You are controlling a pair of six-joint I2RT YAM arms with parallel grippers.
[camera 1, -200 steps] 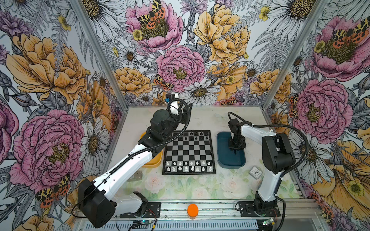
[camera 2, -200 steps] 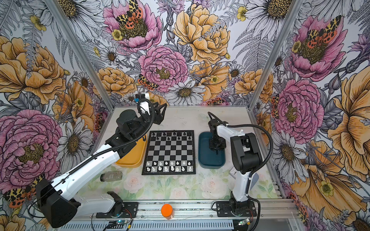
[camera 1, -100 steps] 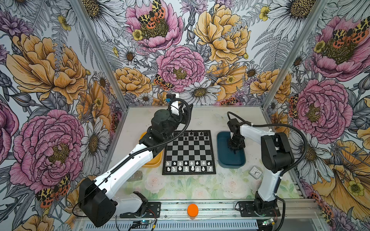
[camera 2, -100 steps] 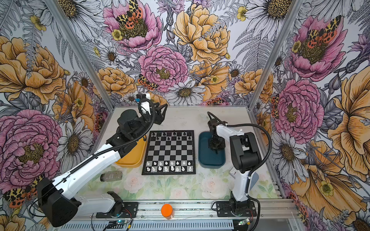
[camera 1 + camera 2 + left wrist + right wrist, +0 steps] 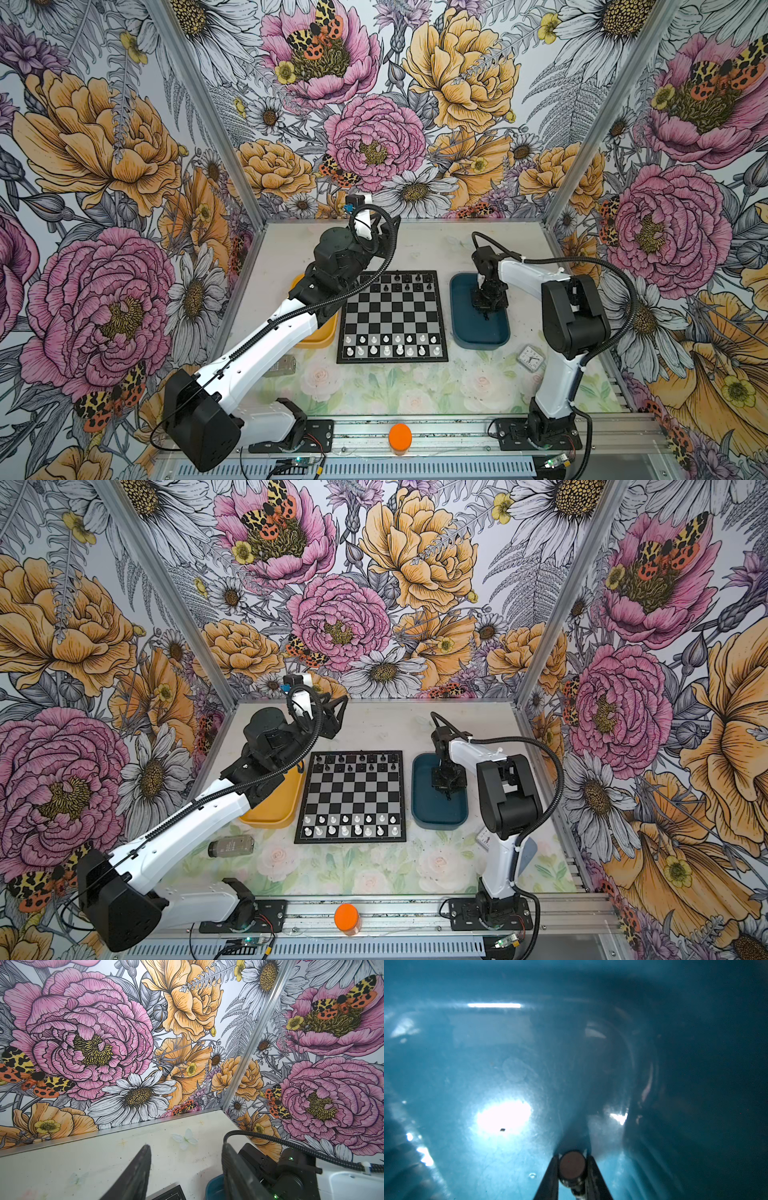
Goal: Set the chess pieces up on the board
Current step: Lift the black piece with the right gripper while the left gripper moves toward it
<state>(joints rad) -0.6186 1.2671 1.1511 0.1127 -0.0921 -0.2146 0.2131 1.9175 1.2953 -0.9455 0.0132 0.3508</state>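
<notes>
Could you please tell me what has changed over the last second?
The right hand, low in the dark blue tray, has closed on a chess piece there. The left hand stays open, raised beyond the far edge of the board, which looks unchanged.

Lab cell: aluminium frame [image 5: 453, 432], floral walls [image 5: 374, 137]

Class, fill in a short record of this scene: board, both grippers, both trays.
board: white chessmen line the near two rows; black chessmen partly fill the far two
right gripper: down in dark blue tray, shut on chess piece
left gripper: open, empty, raised off board's far left corner
yellow tray: beside board's left edge
</notes>
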